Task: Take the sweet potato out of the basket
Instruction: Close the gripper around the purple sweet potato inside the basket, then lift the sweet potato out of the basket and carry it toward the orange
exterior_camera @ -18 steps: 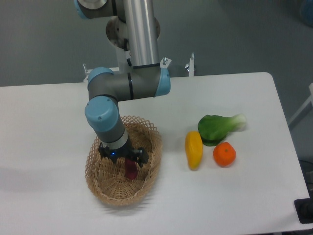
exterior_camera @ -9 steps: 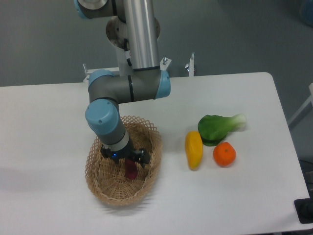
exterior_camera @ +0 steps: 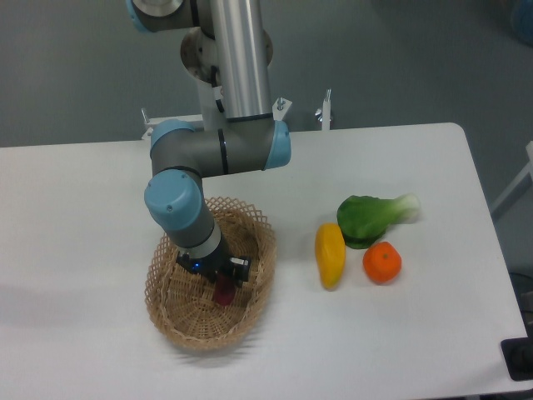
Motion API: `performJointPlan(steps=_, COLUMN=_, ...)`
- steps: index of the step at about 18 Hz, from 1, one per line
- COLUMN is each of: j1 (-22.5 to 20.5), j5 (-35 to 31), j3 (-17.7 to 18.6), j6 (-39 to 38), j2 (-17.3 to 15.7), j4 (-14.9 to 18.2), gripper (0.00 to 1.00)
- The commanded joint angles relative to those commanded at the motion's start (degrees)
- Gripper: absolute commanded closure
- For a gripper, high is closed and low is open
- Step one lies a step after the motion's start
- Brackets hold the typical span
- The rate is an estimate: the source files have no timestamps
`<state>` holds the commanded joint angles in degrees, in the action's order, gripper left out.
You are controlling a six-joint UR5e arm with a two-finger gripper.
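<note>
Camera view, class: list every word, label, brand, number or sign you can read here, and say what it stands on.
None can be read.
Arm: no lettering shows.
Gripper, above the sweet potato in the basket: only a small blue light, no text.
Yellow fruit, orange, green vegetable, table: unmarked.

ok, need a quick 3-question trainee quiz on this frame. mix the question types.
1. True or false: the sweet potato lies on the table beside the basket.
2. Which item lies closest to the orange? A) the basket B) the green leafy vegetable C) the robot base
3. Fill in: the gripper is lowered into the ____.

Key:
1. False. It is inside the basket, under the gripper.
2. B. The yellow fruit is also near.
3. basket. Whether the fingers have closed on the sweet potato cannot be told from this view.
</note>
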<state>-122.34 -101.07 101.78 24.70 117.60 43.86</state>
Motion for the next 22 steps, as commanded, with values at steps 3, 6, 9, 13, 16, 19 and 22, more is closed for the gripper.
performJointPlan(steps=3, j1=0.00, j5=0.09, j3=-0.26, j6=0.09, j2=-0.26, j4=0.00, gripper=0.55)
performJointPlan(steps=6, j1=-0.18, j5=0.09, j3=-0.35, j6=2.19, j2=-0.79, j4=0.00, gripper=0.55)
performJointPlan(steps=9, j1=-0.70, j5=0.09, j3=-0.52, j6=2.99, j2=-1.67, j4=0.09, gripper=0.55)
performJointPlan(steps=13, j1=-2.89, j5=0.52, j3=-2.01, j6=7.47, j2=-3.95, j4=0.53, gripper=0.55)
performJointPlan(steps=16, j1=-5.18, j5=0.79, j3=-4.47, j6=8.08, j2=-4.31, j4=0.53, gripper=0.55)
performJointPlan(steps=19, j1=-7.55, j5=0.88, j3=-6.76, j6=13.87, j2=-4.48, j4=0.97, gripper=0.54)
performJointPlan(steps=22, j1=-11.32, j5=3.50, j3=-7.12, j6=18.53, j2=-6.23, j4=1.05, gripper=0.54)
